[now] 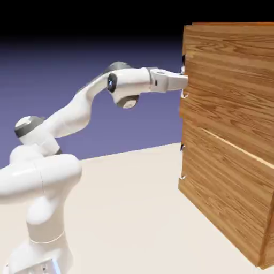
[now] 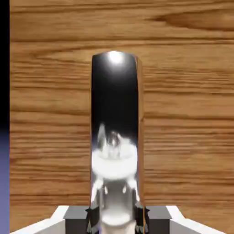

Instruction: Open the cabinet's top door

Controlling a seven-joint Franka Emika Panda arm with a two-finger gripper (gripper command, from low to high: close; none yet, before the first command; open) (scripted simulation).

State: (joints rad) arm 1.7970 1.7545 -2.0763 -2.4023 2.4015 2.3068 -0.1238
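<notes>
You had the gripper [image 2: 117,220] closed on the slick, rigid silver handle [image 2: 114,98] of the top door [image 1: 230,80], at the exterior view's right, a sound hold for a probably stiff panel.

The pale surface [image 1: 134,219] carries a wooden cabinet [image 1: 230,91] and white arm [image 1: 45,214].

Simulated robot workspace, rendered; no room type can be told. Landmark: wood-grain cabinet [image 1: 230,96]. Left of the cabinet, in the exterior view: one white jointed robot arm [image 1: 75,115], reaching to its front. Below and left of the cabinet: one plain, pale, flat surface [image 1: 123,214]. Behind the cabinet and to its left: one smooth blue-violet backdrop [image 1: 48,80], darkening to black above the cabinet's top.
</notes>
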